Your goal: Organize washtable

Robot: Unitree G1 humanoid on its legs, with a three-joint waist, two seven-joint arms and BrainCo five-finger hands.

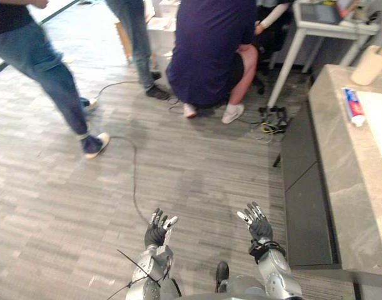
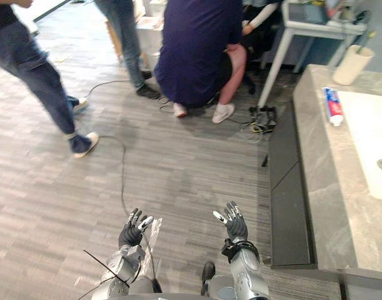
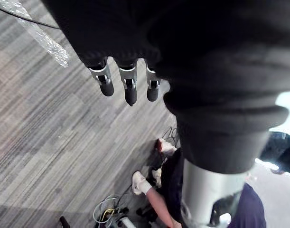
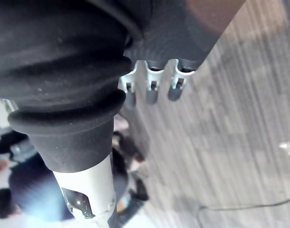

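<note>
A grey stone-look desk is running along the right side, with a white sunken basin sitting in its top; a red, white and blue toothpaste tube is lying flat just beside the basin's far corner; a cream cylindrical cup is standing upright at the desk's far end.

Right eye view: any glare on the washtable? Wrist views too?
Right eye view: basin washed out to near white; toothpaste tube and cup read fine. Left wrist view: blown-out bright patch beyond the left hand. Right wrist view: small glare spot on the floor past the right hand.
</note>
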